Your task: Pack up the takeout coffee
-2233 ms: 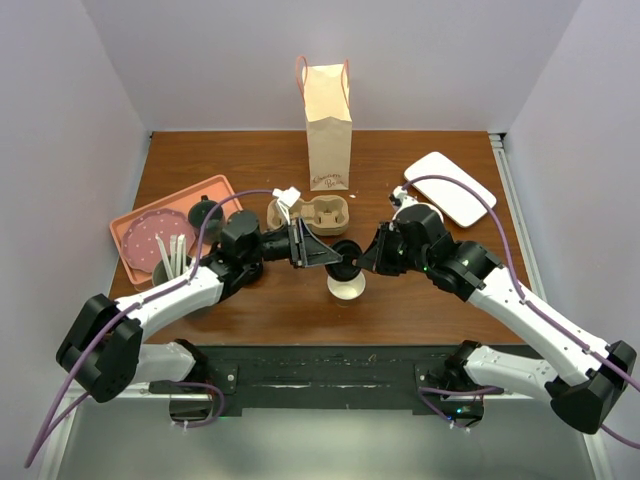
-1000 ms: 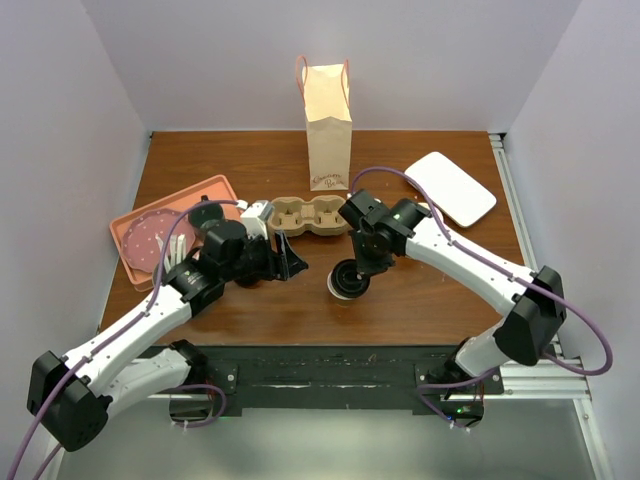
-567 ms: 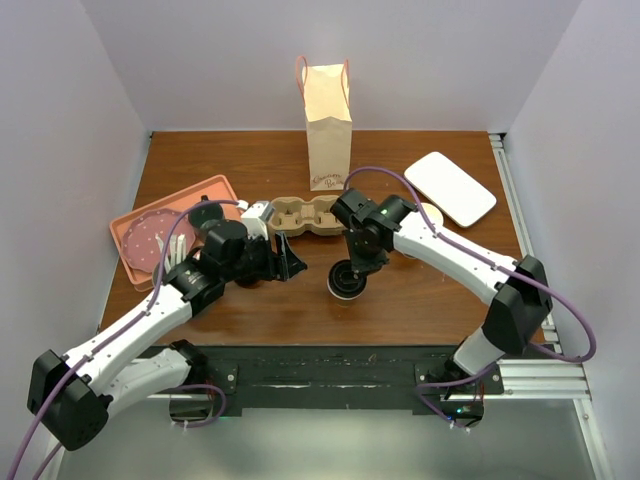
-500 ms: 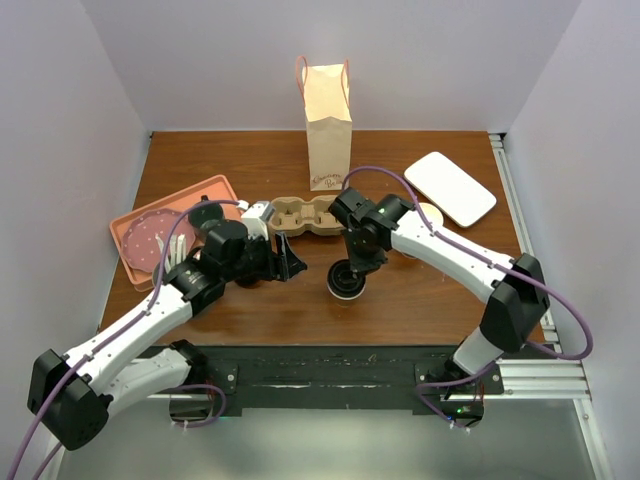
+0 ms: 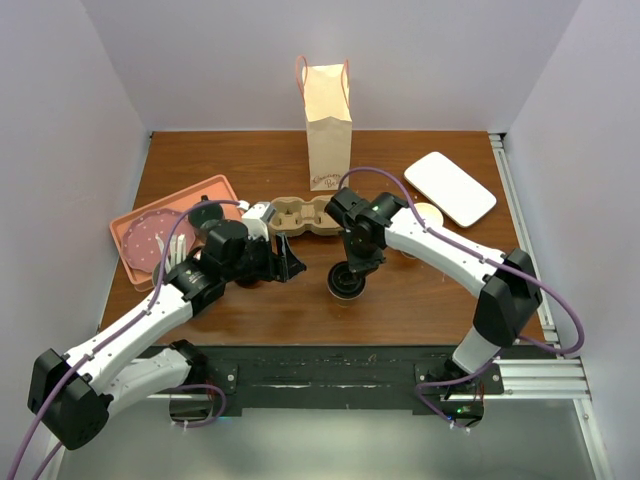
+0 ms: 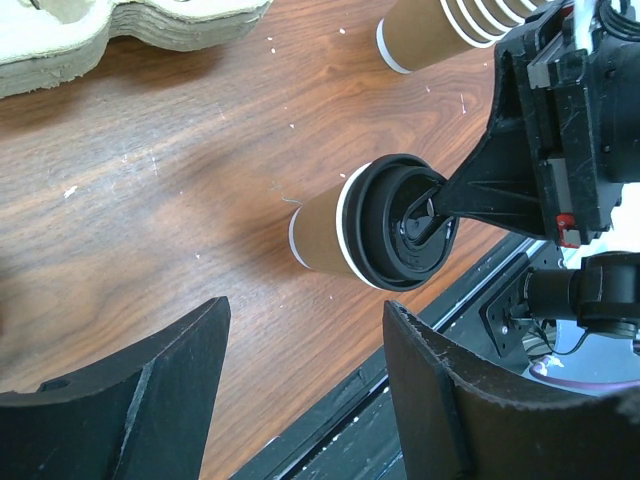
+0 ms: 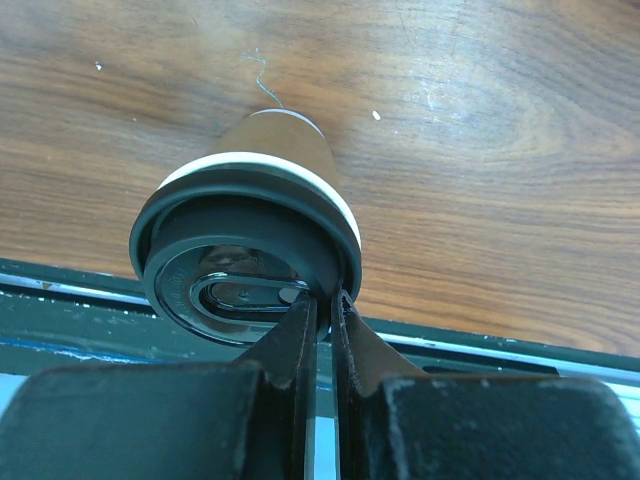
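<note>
My right claw point(image 7: 322, 310) is pressed almost together. Its flat black fingers point(image 7: 298, 345) pinch the raised rim of the glossy round lid point(image 7: 230, 240) on the takeout coffee point(image 6: 325, 225), a tapered tan paper cup at the near middle of the wood-grain table point(image 5: 430, 295). My left claw point(image 6: 305, 320) is spread wide nearby, gripping nothing. The moulded-pulp cup carrier point(image 5: 305, 215) lies behind the cup.

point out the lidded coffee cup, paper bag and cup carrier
tan paper cup with black lid point(image 6: 322, 232), left wrist view, paper side
cream paper bag point(image 5: 328, 130), top view, front face
brown pulp cup carrier point(image 5: 295, 215), top view, left well
</note>
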Motion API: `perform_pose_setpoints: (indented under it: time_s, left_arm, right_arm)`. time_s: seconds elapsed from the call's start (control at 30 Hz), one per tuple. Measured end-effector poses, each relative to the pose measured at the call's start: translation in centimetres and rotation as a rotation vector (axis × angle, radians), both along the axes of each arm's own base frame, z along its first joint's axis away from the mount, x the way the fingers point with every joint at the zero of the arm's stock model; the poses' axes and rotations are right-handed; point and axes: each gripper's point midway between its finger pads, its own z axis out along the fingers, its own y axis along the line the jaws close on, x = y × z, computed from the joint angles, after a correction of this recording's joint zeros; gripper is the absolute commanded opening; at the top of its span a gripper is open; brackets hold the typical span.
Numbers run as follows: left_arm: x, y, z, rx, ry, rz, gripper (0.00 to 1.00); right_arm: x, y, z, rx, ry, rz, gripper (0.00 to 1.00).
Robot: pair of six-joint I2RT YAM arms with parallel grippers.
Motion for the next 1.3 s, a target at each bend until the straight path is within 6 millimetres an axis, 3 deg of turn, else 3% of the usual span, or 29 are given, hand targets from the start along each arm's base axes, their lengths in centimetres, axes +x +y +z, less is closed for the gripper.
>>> perform_pose_setpoints:
  time_s: [0.2, 1.17, 1.3]
  left_arm:
    - [0.0, 0.0, 0.0, 0.001, 0.000, 0.001, 0.68]
    - [-0.1, 0.1, 0.4, -0.008, -0.011, 0.001, 0.68]
    - [-0.2, 0.0, 0.5, -0.012, -0.010, -0.006, 0.68]
  right_arm:
    - [0.4, 0.3, 0.5, -0.014, 0.004, 0.014, 0.00]
    - [-0.1, -0.3, -0.7, -0.045, 0.038, 0.027, 0.00]
    - [-0.1, -0.3, -0.7, -0.045, 0.037, 0.026, 0.11]
